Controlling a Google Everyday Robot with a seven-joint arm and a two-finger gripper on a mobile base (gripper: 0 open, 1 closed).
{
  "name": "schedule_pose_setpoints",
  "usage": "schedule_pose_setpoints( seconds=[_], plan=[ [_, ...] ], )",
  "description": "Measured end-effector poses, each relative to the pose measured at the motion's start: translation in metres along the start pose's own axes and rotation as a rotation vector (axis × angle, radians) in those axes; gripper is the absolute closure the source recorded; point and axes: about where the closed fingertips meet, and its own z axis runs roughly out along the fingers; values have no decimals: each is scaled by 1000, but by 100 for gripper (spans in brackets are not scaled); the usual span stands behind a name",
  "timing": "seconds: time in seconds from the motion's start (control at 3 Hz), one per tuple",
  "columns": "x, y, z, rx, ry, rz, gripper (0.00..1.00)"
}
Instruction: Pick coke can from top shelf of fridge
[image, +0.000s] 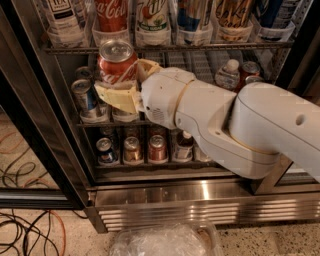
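A red coke can (117, 62) with white script and a silver top is held upright in my gripper (128, 84). The cream fingers (118, 97) close around its lower body. The can sits in front of the open fridge (200, 192), below the front rail of the top shelf (165, 48). The white arm reaches in from the right. Another red coke container (111, 15) stands in a clear holder on the top shelf.
The top shelf holds several bottles and cans in clear cups, among them a white-and-green one (153, 16). The middle rack has a blue can (86, 98) and a water bottle (227, 74). The lower rack has small cans (156, 148). Cables (30, 220) lie on the floor at left, and a plastic-lined bin (165, 240) stands below.
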Motion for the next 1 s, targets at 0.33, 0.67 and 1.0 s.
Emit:
schedule_pose_setpoints(
  seconds=[0.33,0.67,1.0],
  plan=[
    [13,13,-28,-49,42,17,100],
    [28,20,-52,-51,85,49,100],
    [29,21,-52,-53,86,51,100]
  ],
)
